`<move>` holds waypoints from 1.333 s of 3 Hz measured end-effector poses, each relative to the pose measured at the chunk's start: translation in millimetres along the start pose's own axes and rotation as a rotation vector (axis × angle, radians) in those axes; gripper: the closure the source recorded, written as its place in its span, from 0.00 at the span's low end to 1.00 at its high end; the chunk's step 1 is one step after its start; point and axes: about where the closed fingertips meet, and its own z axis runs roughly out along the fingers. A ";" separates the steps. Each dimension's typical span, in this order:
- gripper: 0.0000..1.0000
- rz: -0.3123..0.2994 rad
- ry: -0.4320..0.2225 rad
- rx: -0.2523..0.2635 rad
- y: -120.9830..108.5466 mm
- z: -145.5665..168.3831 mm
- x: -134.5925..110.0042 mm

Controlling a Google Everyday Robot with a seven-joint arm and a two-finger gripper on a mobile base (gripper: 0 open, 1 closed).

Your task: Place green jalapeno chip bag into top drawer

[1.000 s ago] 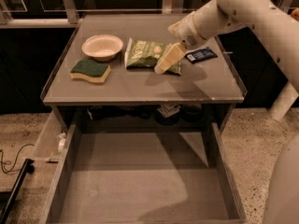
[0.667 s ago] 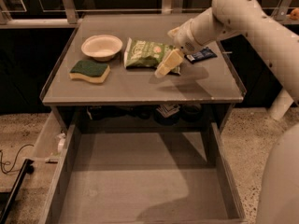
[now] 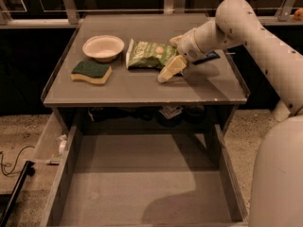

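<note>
Nearest us, the top drawer (image 3: 142,183) stands open below the counter's (image 3: 142,86) front edge; toward the left edge lies a sponge (image 3: 91,72); mid-counter, we see the gripper (image 3: 173,55), fingers spread either side of the green jalapeno chip bag's (image 3: 147,55) right end; farther left, a bowl (image 3: 103,47).

The cream two-finger gripper (image 3: 167,59) has eased a little left and down, so its spread fingers now stand at the right edge of the crinkly green jalapeno chip bag (image 3: 147,54). Behind the claw, the white jointed arm (image 3: 236,20) has swung left, covering more of the small dark blue packet (image 3: 208,57) on the claw's right
</note>
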 end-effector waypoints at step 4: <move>0.89 0.002 -0.004 -0.002 -0.5 1.3 -0.2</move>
